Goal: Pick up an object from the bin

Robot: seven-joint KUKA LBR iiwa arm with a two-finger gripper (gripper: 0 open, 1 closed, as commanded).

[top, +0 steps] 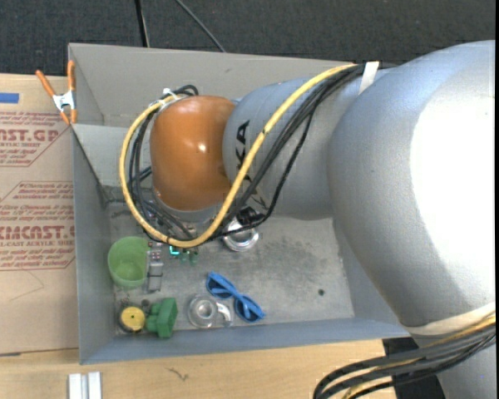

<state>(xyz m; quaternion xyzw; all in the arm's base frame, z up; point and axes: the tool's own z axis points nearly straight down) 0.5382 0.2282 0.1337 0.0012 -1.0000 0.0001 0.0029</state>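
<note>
Camera view shows my gripper (158, 264) at the frame's lower left, below my orange wrist cover (191, 152). The upright green cup (126, 261) sits just left of it. Open or closed, I cannot tell.

Light green cup (127, 260), upright, mouth up, left in bin (303, 260); blue sunglasses (234, 296) near front wall.
</note>
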